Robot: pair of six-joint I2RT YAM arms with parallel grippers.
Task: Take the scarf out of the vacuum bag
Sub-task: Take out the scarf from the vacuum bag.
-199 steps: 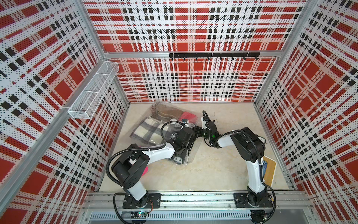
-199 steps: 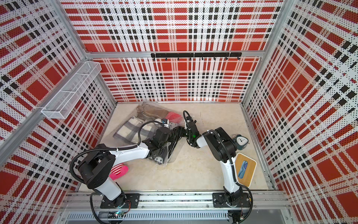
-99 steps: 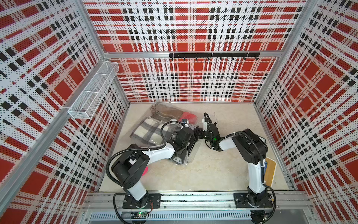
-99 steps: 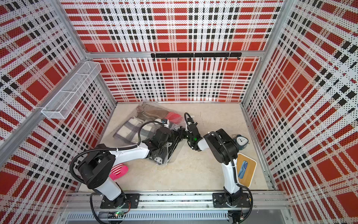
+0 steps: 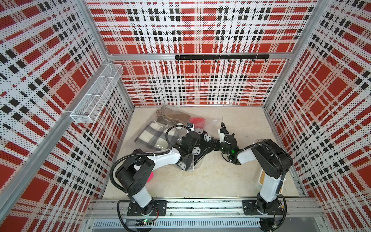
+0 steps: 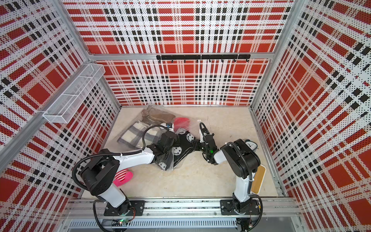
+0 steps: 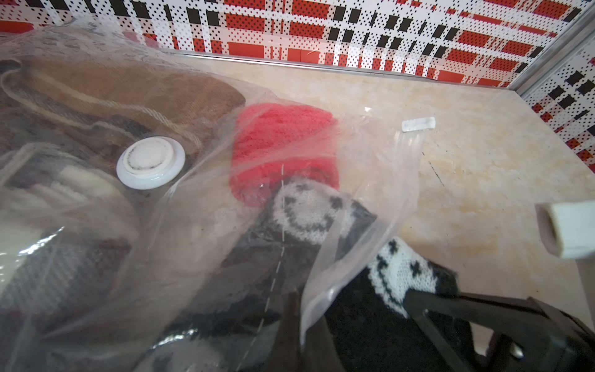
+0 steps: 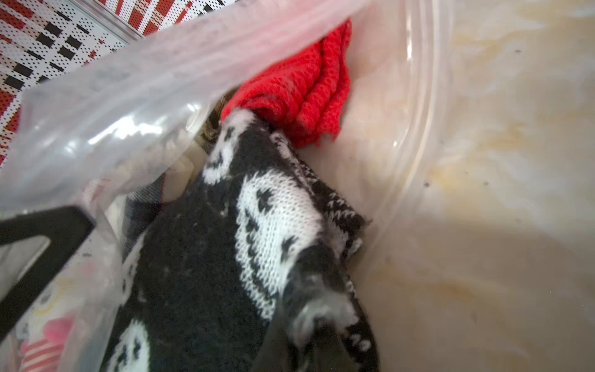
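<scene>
The clear vacuum bag point(image 5: 209, 125) lies at the back left of the floor, its white valve cap point(image 7: 150, 162) on top. My left gripper point(image 7: 299, 322) is shut on the bag's upper lip and holds the mouth up; in both top views it point(image 5: 197, 137) point(image 6: 176, 136) sits over the bag. The scarf point(image 8: 273, 209) is a black knit with white smiley faces. It sticks out of the bag's mouth in both top views point(image 5: 202, 140) point(image 6: 186, 140). My right gripper point(image 8: 318, 328) is shut on its bunched end, and stands just right of the mouth point(image 5: 211, 143).
A red knit point(image 7: 283, 145), a brown cloth point(image 5: 174, 116) and a grey plaid cloth point(image 5: 154, 135) lie inside the bag. A pink striped item point(image 6: 123, 177) lies by the left arm's base. A small clock point(image 6: 251, 144) and a yellow board point(image 6: 259, 178) lie at the right. A wire basket point(image 5: 96, 96) hangs on the left wall.
My right gripper stood open a second ago; it has closed on the scarf's end and shifted slightly toward the front. The left gripper has kept its hold on the bag.
</scene>
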